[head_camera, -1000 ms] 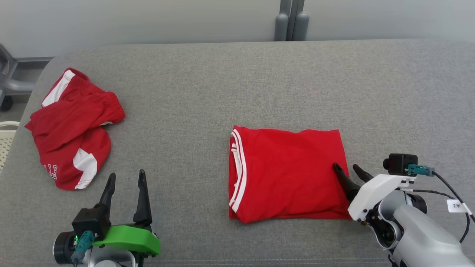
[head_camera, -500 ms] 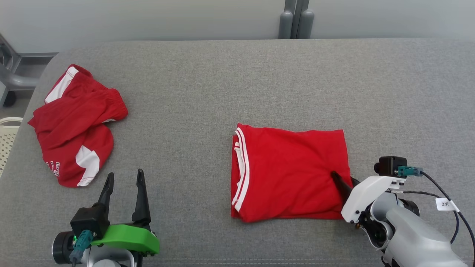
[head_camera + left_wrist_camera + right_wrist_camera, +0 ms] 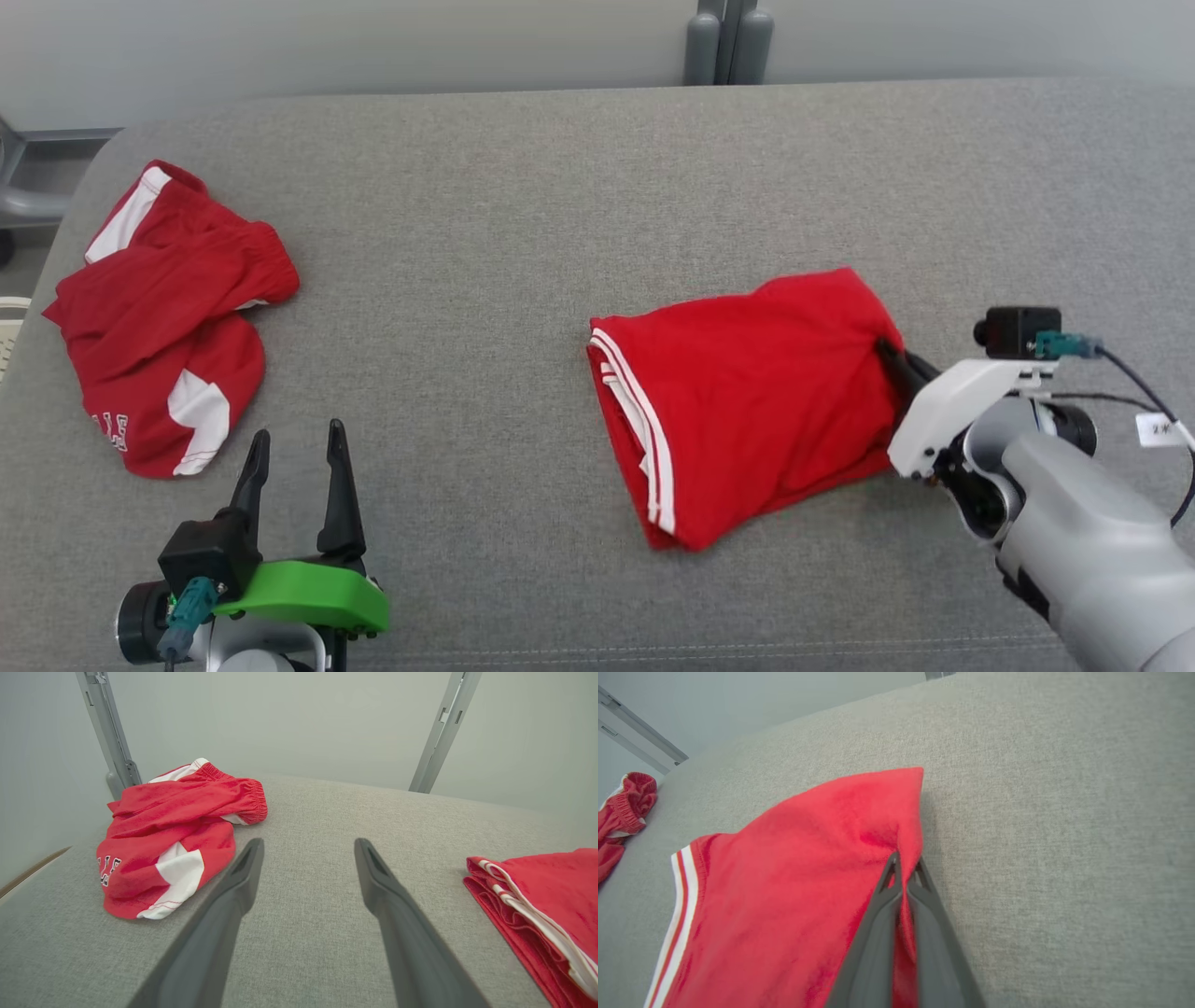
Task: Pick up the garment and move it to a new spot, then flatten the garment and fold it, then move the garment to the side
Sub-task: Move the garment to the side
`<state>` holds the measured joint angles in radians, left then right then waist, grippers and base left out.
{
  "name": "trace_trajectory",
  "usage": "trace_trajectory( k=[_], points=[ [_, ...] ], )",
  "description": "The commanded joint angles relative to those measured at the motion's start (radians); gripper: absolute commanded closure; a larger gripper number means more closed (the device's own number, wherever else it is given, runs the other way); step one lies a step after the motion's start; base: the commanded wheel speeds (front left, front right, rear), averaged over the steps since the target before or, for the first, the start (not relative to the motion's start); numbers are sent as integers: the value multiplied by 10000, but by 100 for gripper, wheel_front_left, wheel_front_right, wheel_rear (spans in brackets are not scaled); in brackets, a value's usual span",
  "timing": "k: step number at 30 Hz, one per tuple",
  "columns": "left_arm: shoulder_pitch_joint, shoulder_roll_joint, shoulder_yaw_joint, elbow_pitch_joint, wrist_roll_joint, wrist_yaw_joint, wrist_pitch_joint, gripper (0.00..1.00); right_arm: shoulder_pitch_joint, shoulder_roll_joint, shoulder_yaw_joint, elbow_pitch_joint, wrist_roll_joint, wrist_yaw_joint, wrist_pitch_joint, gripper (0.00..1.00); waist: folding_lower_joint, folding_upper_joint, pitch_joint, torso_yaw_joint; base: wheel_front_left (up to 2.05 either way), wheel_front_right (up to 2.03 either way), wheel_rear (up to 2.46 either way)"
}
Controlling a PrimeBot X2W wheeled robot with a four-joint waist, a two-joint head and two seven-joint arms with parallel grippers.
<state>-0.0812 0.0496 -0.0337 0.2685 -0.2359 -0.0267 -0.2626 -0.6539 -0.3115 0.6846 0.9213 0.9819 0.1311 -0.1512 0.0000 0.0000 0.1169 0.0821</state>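
Right wrist view shows the right gripper [image 3: 903, 864] pinched tight on the red garment's [image 3: 784, 882] edge. The left gripper [image 3: 297, 435] stands wide apart.

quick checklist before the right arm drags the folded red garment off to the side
1. Right pincer shut on the right edge of the folded red garment with white stripes: ok
2. Every folded layer caught in that grip: cannot tell
3. Left pincer open, apart from both garments: ok
4. Crumpled red and white garment lies far left, apart from the folded one: ok
5. Room on the grey fabric surface beyond the garment's right edge: ok
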Motion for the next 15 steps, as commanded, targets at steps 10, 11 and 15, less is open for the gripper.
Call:
trace_trajectory(
  k=[10, 11, 15],
  points=[
    [-476, 25, 207, -302, 357, -197, -24, 0, -2062, -877, 62, 215, -3, -7, 145, 100, 0, 0, 997, -536, 0, 0, 0],
    [-508, 40, 239, -333, 388, -228, -24, 0, -2229, -976, 54, 265, 13, -7, 151, 100, 0, 0, 1111, -586, 0, 0, 0],
    [-658, 155, 432, -530, 553, -282, -24, 0, -2943, -1394, -22, 465, 49, -7, 85, 100, 0, 0, 1578, -776, 0, 0, 0]
  ],
)
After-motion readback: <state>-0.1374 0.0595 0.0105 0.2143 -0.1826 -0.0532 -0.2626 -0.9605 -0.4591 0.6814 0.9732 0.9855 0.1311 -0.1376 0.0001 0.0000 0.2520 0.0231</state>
